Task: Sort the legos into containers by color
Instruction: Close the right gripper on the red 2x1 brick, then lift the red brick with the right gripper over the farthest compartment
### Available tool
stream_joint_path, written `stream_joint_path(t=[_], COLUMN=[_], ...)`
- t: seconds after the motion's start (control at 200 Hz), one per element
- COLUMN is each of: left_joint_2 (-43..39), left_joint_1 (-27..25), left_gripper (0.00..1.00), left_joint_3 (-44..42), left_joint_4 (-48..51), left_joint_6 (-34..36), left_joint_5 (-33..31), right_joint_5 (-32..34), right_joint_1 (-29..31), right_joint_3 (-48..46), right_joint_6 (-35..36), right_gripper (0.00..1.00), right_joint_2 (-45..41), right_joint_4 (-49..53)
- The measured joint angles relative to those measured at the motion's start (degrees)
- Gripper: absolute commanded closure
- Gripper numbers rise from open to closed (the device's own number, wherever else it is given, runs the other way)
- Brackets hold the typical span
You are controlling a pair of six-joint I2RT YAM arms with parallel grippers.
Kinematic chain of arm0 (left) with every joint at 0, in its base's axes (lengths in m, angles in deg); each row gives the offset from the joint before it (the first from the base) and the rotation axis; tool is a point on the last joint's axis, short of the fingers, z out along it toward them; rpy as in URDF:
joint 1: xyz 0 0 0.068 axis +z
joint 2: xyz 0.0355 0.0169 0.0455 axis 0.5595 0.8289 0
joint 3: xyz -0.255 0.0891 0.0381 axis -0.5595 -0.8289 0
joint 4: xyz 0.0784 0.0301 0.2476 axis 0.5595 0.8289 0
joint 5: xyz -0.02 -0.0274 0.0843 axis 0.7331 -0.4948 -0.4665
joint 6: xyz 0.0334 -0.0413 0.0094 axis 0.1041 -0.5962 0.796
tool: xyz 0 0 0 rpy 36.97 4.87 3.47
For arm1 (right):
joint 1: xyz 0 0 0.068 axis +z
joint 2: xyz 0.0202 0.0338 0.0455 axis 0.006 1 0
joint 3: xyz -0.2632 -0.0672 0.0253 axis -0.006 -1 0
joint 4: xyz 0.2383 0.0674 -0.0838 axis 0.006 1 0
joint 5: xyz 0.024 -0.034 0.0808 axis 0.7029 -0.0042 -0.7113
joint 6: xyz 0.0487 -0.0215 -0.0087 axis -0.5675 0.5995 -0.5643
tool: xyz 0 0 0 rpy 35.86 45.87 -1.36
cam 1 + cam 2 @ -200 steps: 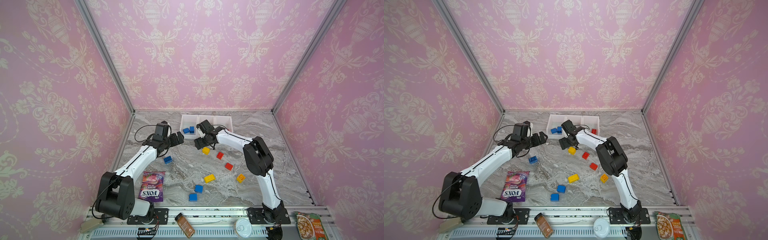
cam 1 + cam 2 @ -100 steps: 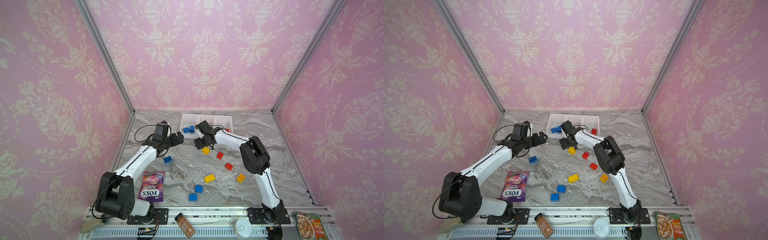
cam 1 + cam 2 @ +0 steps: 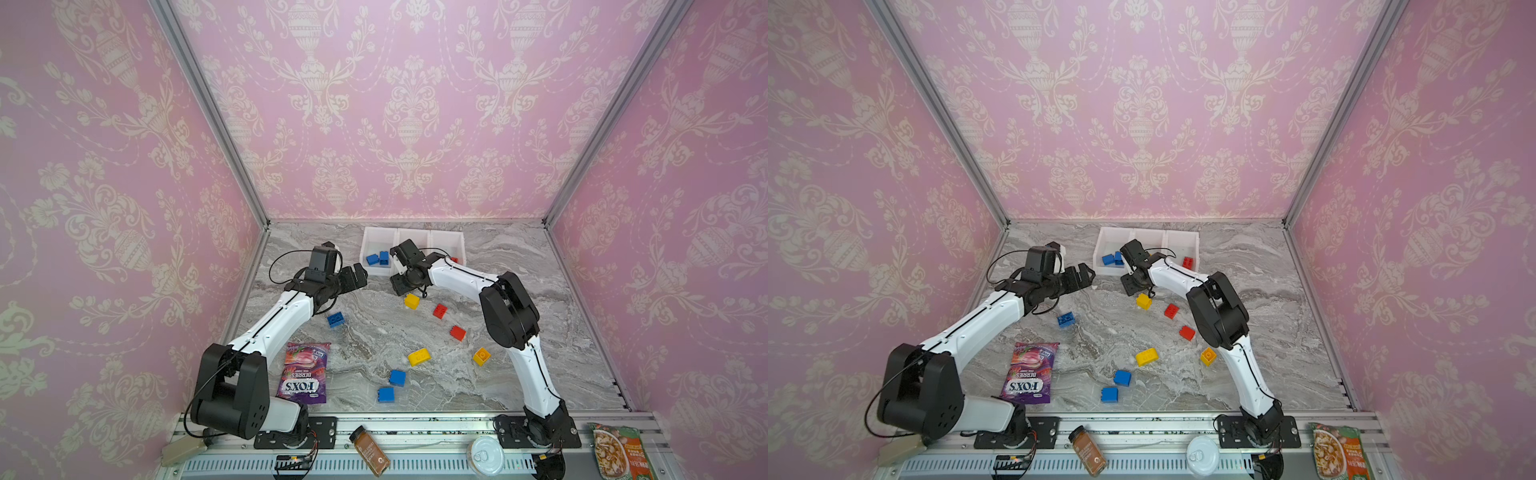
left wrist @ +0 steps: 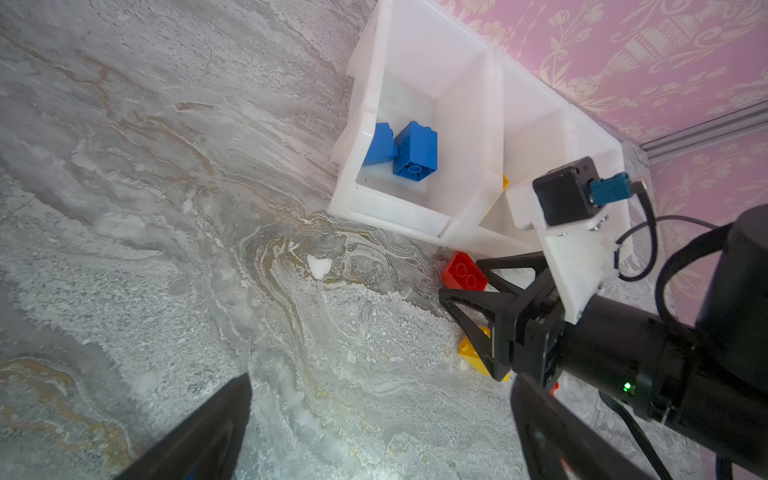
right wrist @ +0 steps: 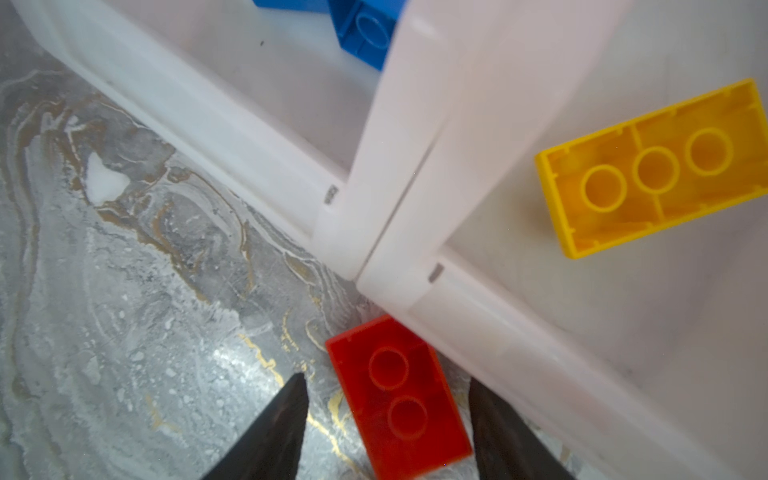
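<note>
Step in hand: grasp on a red piece. The right gripper [image 5: 385,377] is sitting low over the red brick [image 5: 403,415], jaws apart and straddling its two long sides, not clamped. A gap is showing on the open-table side. On the bin side the finger looks very near or touching, hard to tell at this angle.

The red brick is lying studs-down on the marble table [image 3: 519,270], pressed right against the front wall of the containers [image 4: 469,137], about where the left and middle bins join.

The left gripper [image 3: 356,279] is hanging over the table near the left bin, jaws wide apart, empty.

Sorting is partly done:
- two blue bricks [image 4: 407,149] in the left bin
- a yellow brick [image 5: 652,166] in the middle bin
- a red one [image 3: 1187,262] in the right bin
- eight loose legos [image 3: 419,356] lying out on the table.

Next move, as I judge it: squeeze on the red brick, lift straight up clear of the wall, carry it past the middle bin, and release over the right bin. The bin-side finger has little room, so it could catch the rim or nudge the containers.
</note>
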Motion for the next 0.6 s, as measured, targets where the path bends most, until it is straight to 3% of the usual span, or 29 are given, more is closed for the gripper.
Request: stream_joint_path(t=[0.18,0.385,0.6], left_joint_2=[-0.17,-1.01,-1.73], left_joint_1=[0.0,0.0,0.0], left_gripper=[0.01,0.01,0.01], left_joint_3=[-0.44,-0.96,-1.11], left_joint_4=[-0.02,0.13,0.09], left_joint_6=[-0.02,-0.02,-0.02], left_joint_5=[0.0,0.0,0.0], right_joint_5=[1.86,3.45,4.2], right_joint_1=[1.14,1.99,2.03], right_joint_3=[0.83,0.81,0.76], right_joint_6=[1.14,1.46,1.66], right_gripper=[0.51,0.52,0.61], right_joint_2=[1.33,1.33,1.33], right_joint_4=[0.37,0.35,0.33])
